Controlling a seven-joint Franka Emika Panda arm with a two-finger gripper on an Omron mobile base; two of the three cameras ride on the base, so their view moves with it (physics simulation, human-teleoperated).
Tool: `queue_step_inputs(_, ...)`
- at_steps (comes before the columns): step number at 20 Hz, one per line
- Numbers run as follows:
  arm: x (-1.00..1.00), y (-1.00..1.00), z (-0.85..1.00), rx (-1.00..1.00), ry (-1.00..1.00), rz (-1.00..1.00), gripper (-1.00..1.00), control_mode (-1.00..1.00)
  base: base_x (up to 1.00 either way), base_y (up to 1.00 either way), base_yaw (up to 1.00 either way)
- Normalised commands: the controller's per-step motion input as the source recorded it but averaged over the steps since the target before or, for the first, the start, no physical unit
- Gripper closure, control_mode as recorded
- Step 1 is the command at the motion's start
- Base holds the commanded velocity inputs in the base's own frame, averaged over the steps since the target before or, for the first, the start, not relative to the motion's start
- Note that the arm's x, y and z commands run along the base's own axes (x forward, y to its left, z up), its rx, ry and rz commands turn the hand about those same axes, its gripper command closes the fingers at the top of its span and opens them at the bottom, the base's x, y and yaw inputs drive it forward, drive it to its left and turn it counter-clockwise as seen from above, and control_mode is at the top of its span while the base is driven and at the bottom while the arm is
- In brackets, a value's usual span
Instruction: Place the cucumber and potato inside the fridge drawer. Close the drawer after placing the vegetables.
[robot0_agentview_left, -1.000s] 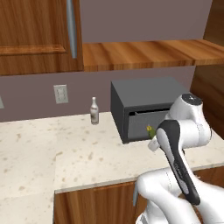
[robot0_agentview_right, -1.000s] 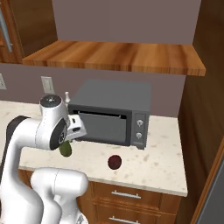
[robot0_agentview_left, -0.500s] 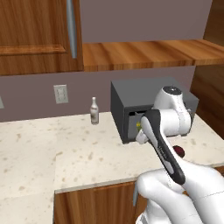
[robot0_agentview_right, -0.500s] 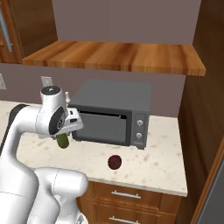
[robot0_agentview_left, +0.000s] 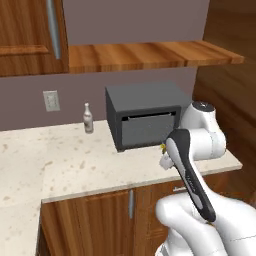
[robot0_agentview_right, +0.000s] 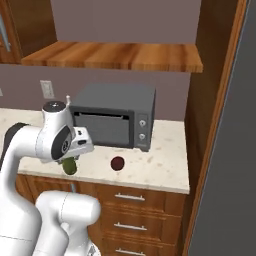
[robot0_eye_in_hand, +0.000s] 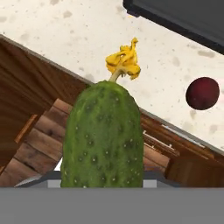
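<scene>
The potato (robot0_agentview_right: 117, 163) lies on the counter (robot0_agentview_right: 155, 170) near the toaster oven (robot0_agentview_right: 112, 116), its door shut. The gripper (robot0_agentview_right: 75, 150) is clamped on the cucumber (robot0_eye_in_hand: 103, 138) (yellow tip outward), held above the counter's near edge.

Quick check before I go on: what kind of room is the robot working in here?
A home kitchen, by the look of it: a speckled stone counter over wooden drawers, with a grey toaster oven on top and a potato beside it.
</scene>
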Motion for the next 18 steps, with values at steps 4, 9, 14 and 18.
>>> queue_step_inputs(4, 0.0, 0.0, 0.0, 0.0, 0.0, 0.0, 1.0, 1.0, -1.0, -0.61, -0.21)
queue_step_inputs(9, 0.0, 0.0, 0.0, 0.0, 0.0, 0.0, 1.0, 1.0, -1.0, -0.51, -0.22)
queue_step_inputs(14, 0.0, 0.0, 0.0, 0.0, 0.0, 0.0, 1.0, 1.0, -1.0, -0.34, -0.22)
queue_step_inputs(18, 0.0, 0.0, 0.0, 0.0, 0.0, 0.0, 1.0, 1.0, -0.85, -0.83, -0.13)
